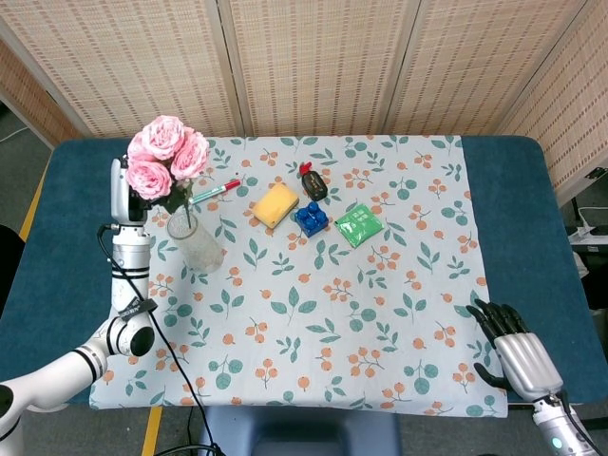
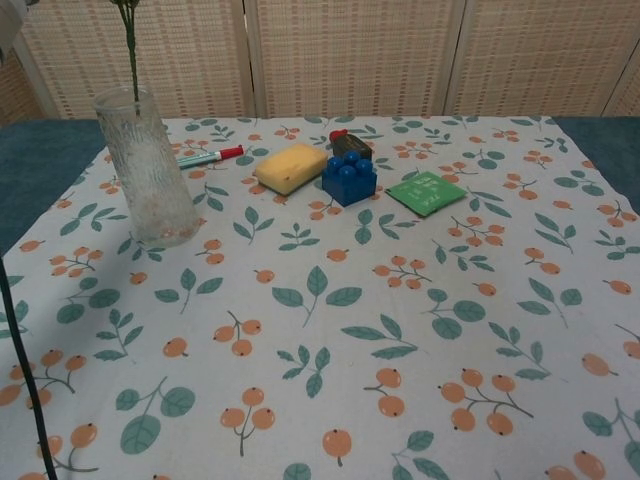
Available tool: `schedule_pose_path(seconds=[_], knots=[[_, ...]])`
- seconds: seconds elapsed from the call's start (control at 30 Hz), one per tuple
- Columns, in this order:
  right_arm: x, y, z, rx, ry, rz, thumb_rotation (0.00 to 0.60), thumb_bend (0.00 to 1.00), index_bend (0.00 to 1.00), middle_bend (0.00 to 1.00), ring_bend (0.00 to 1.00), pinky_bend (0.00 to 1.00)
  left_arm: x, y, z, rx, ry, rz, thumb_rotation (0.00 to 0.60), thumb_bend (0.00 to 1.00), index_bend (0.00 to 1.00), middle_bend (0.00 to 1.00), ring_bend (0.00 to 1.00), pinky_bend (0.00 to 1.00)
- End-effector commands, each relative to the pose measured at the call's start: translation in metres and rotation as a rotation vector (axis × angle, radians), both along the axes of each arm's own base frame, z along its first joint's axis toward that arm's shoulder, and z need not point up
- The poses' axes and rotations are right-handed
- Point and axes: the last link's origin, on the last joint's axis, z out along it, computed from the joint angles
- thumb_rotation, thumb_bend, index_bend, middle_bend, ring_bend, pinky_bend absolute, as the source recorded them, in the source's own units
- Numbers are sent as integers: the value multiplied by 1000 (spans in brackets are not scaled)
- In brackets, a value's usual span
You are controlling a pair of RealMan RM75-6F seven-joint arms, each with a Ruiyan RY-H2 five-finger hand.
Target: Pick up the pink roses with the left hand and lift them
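The pink roses [image 1: 166, 157] are a small bunch of three blooms with green leaves, raised above the table's far left. My left hand [image 1: 140, 197] grips them just under the blooms and is mostly hidden behind them. Their thin green stem [image 2: 130, 50] hangs straight down to the mouth of the clear glass vase [image 1: 195, 243], which stands upright on the floral cloth. In the chest view the stem and the vase [image 2: 150, 170] show. My right hand [image 1: 508, 338] rests open on the cloth's front right corner, holding nothing.
Behind the vase lie a red-capped marker [image 1: 214, 192], a yellow sponge [image 1: 275, 203], a blue toy brick [image 1: 311, 218], a small black and red object [image 1: 313, 182] and a green packet [image 1: 359, 225]. A folding wicker screen [image 1: 313, 57] closes the back.
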Motion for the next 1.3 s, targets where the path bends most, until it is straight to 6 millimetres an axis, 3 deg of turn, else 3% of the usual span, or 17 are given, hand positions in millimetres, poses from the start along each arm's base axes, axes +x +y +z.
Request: schedule_pose_path(seconds=[0.03,0.1,0.17,0.23,0.3,0.4,0.73,0.83,1.07,1.23,1.3], knots=[[0,0,0,1,1,1,600,213,0,0,0,0,-8,-1,-8,-5,0,5,600,517,579,673,433,273],[0,1,-1,3,3,1,600,213,0,0,0,0,-13,-1,-11,-18,-3,14,600,509,572,671,430,270],[1,1,-1,2,2,1,600,213,0,0,0,0,-16,-3,-16,-39,13,16,600,466,482,621,391,242],[1,1,-2,2,2,2,600,213,0,0,0,0,-19,-9,-25,-83,46,-1,600,409,272,448,277,193],[2,1,-3,7,2,4,600,213,0,0,0,0,-24,-16,-32,-123,50,-16,600,364,41,168,94,138],[3,3,-3,13,-1,8,600,213,0,0,0,0,-29,-23,-40,-169,60,-26,600,345,0,7,0,116],[5,5,1,4,-17,26,600,213,0,0,0,0,-46,-47,-54,-223,144,-35,600,323,0,0,0,97],[5,5,1,5,-21,32,600,213,0,0,0,0,-59,-59,-52,-220,195,-20,600,323,0,0,0,96],[7,7,1,11,-26,43,600,213,0,0,0,0,-110,-100,-45,-242,332,57,600,316,0,0,0,95],[9,10,-2,28,-29,51,600,213,0,0,0,0,-128,-118,-35,-245,415,90,600,317,0,0,0,95],[10,11,0,23,-31,56,600,213,0,0,0,0,-144,-136,-29,-234,511,118,600,313,0,0,0,94]])
